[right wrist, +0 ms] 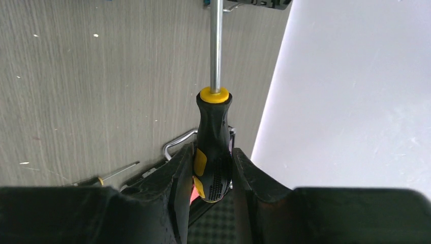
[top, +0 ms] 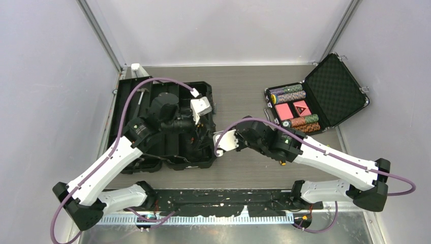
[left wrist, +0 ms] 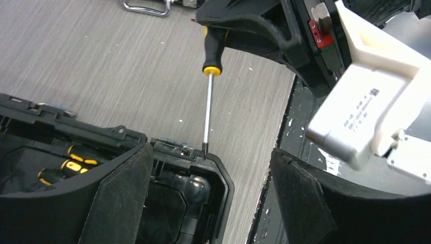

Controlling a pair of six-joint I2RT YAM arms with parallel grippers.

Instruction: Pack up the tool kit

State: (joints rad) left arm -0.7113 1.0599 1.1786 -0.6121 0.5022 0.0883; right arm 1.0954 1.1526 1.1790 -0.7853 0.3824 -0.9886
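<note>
Yellow-and-black rubbery handle, bare steel shaft: that's the screwdriver (right wrist: 213, 145), and your right pincer (right wrist: 213, 170) is clamped on the lower handle, one pad on each side, shaft pointing straight away up the frame. In the left wrist view its tip sits low centre, right at the corner rim of the open black toolbox (left wrist: 101, 133); can't tell whether it touches the plastic or hangs just off it. The toolbox lies on the bench (top: 244, 86) at left-centre of the overhead frame, and more yellow-and-black handles (left wrist: 66, 168) show inside it at lower left. Your left pincer (left wrist: 211, 188) is over that same corner, fingers wide apart, nothing between them. Handling, as a judgement: the tool is light and stiff, won't bend or break, but the shaft looks slick and thin, so grip on the textured handle where the pads already are; a long shaft gives leverage, so a bump on the rim could twist it in the grip. A thinner screwdriver (right wrist: 106, 175) lies on the bench, lower left of the right wrist view. The poker-chip case (top: 315, 101) at upper right is well apart.
</note>
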